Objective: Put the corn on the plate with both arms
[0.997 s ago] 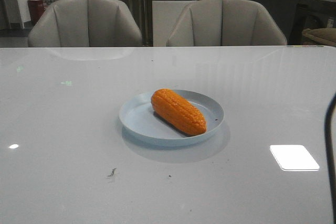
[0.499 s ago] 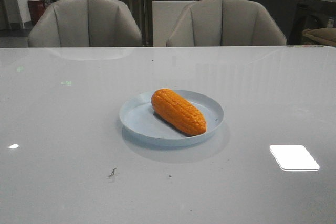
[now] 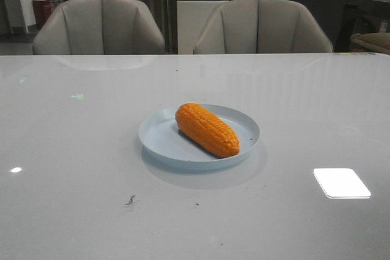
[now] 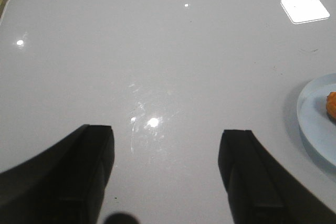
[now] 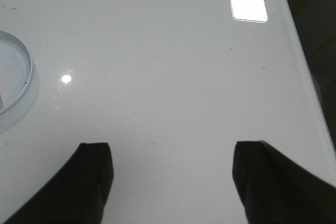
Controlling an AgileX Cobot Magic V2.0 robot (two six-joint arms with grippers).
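Corn [image 3: 207,129] lies flat on plate [image 3: 159,141], tip toward 4 o'clock, plate mid-worktop [image 3: 73,150]. Looks done. Left claw [image 4: 167,174] and right claw [image 5: 173,179] both spread apart, empty, over bare worktop beside the plate. Nothing left but parking.

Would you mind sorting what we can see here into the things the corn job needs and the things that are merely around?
Part of the job:
- corn, lying on the plate
- plate
- left gripper, open, holding nothing
- right gripper, open, holding nothing

Merely around:
- table
- two grey chairs behind it
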